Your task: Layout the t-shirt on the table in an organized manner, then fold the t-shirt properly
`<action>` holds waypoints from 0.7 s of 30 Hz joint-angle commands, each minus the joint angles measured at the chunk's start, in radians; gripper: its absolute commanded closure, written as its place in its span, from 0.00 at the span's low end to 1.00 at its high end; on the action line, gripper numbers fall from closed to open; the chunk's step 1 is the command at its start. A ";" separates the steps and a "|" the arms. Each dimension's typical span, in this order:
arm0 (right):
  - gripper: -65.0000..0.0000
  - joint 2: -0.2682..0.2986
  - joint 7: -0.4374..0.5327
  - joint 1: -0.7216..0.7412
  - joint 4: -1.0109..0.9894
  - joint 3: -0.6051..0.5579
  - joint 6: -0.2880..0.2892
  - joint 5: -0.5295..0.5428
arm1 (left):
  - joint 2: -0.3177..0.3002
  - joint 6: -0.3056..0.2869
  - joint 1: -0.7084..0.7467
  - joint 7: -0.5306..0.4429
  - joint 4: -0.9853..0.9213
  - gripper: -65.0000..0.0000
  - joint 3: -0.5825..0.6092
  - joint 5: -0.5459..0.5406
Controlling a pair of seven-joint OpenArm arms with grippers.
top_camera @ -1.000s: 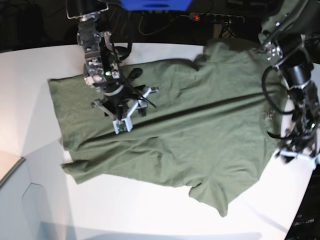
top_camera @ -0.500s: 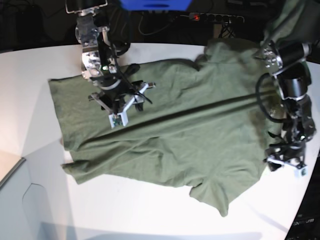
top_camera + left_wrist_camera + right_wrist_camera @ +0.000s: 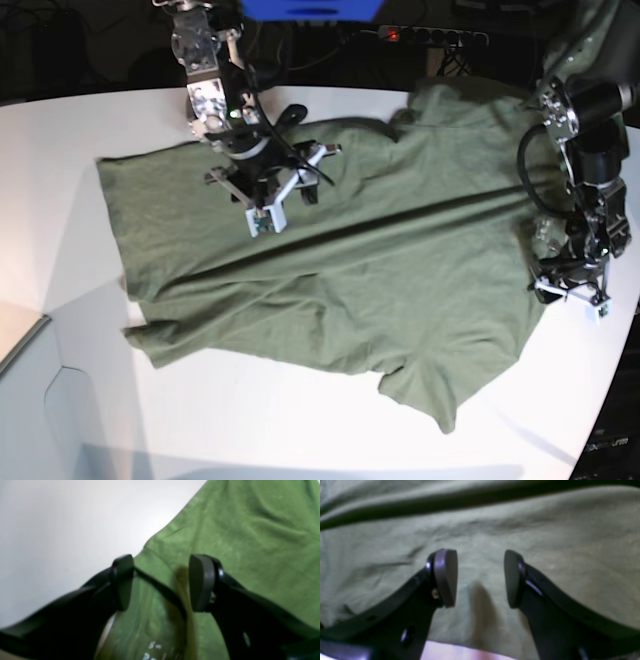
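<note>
The olive-green t-shirt [image 3: 380, 270] lies spread across the white table [image 3: 250, 420], with long creases running through its middle. Its hem is at the left and its collar end at the right. My right gripper [image 3: 262, 218] hangs open over the shirt's back left part. In the right wrist view its jaws [image 3: 481, 578] stand wide over wrinkled cloth [image 3: 545, 542] and hold nothing. My left gripper [image 3: 572, 295] is at the shirt's right edge. Seen from the left wrist, that gripper [image 3: 162, 581] is open above the cloth edge [image 3: 237, 530], where a blurred fold and white label print show.
The table's straight edge [image 3: 600, 400] runs to the right of my left gripper. A grey box [image 3: 30, 400] stands at the front left corner. A power strip [image 3: 430, 35] and cables lie behind the table. Green cloth [image 3: 585, 30] hangs by the left arm's upper part.
My right gripper has moved to the right and farther back over the shirt. My left gripper has shifted in from the table's edge onto the shirt's right border. Both stayed open.
</note>
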 commanded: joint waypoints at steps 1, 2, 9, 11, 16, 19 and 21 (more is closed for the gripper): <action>0.53 -0.009 0.020 0.000 0.016 -0.004 -0.001 0.004 | -0.016 -0.002 -0.028 -0.023 0.010 0.47 -0.004 -0.005; 0.53 -0.007 0.020 0.000 0.013 -0.004 -0.001 0.004 | -0.016 -0.002 -0.028 -0.023 0.010 0.47 -0.003 -0.005; 0.53 0.022 0.022 0.019 -0.035 0.000 -0.001 0.004 | 0.020 -0.004 -0.008 -0.023 0.008 0.47 0.002 0.001; 0.53 0.039 0.022 0.022 -0.035 0.001 -0.001 0.004 | 0.023 -0.002 -0.007 -0.023 0.001 0.47 0.002 0.003; 0.53 0.070 0.022 0.020 -0.035 0.013 -0.001 0.004 | 0.029 -0.004 -0.013 -0.038 -0.101 0.48 -0.001 -0.005; 0.53 0.070 0.022 0.017 -0.036 0.072 -0.001 0.004 | 0.052 -0.005 -0.010 -0.119 -0.131 0.49 0.002 -0.002; 0.53 0.070 0.022 0.017 -0.036 0.112 -0.001 0.004 | 0.066 -0.005 -0.008 -0.144 -0.131 0.58 0.002 0.001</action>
